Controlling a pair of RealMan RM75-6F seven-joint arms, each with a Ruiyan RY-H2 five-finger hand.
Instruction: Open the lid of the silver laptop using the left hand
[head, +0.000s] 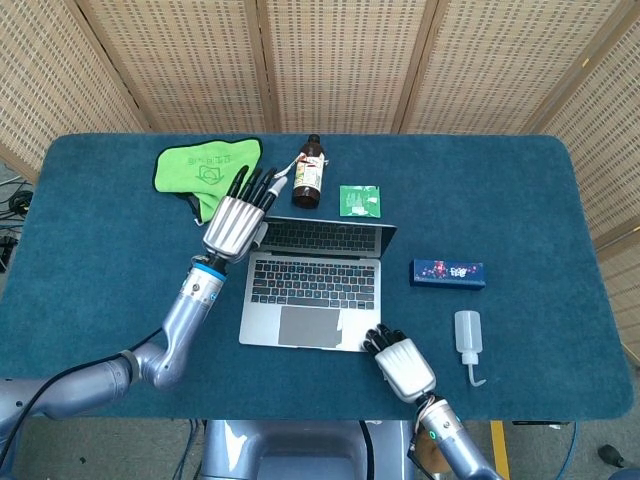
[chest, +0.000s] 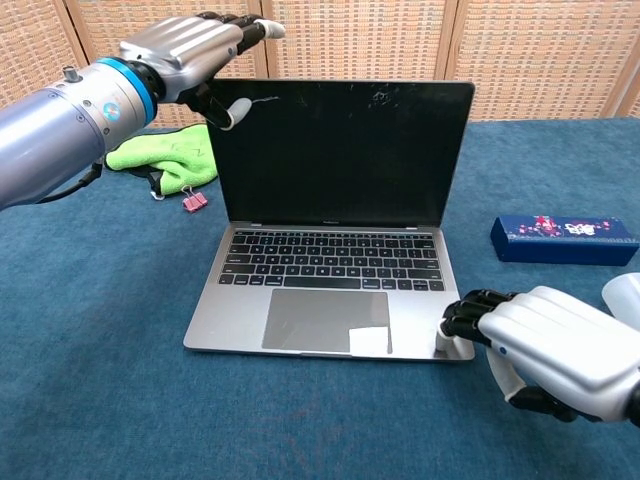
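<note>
Silver laptop (head: 315, 280) open and upright on the blue worktop (head: 100, 260), left hand (head: 232, 222) at the lid's top-left corner.

The left hand's fingers (chest: 250, 28) reach over the upper left corner of the screen, with the thumb against the dark display face, pushing the screen back. The right hand (head: 404, 366) rests at the base's front right corner, its fingers (chest: 470, 310) curled down onto that edge. Behind the laptop lie a green cloth (head: 205, 172) printed with a logo too small to read, a brown bottle (head: 309, 173) with a pale label, and a green packet (head: 360, 201). To the right are a dark blue box (head: 447, 273) with unreadable print and a white squeeze bottle (head: 467, 336).
</note>
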